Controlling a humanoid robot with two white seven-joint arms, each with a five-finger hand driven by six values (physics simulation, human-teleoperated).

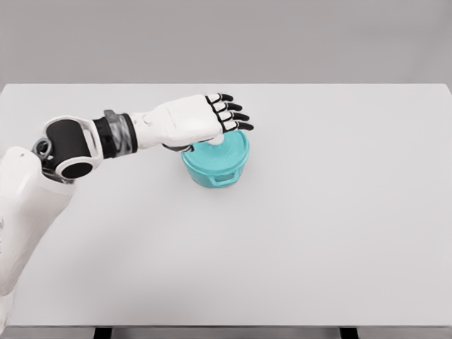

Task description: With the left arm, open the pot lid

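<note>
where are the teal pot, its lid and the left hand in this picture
teal pot (212, 171): head view, on its front wall above the handle
lid (236, 145): head view, on the lid's bare right part
left hand (191, 121): head view, on the back of the hand, above the lid

The left hand (191, 123) covers the lid's (224, 147) knob — grip unclear — and the pot's (215, 169) left rim.

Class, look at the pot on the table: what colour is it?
The pot is teal (turquoise), seen best in the head view, beneath the left hand.
</note>
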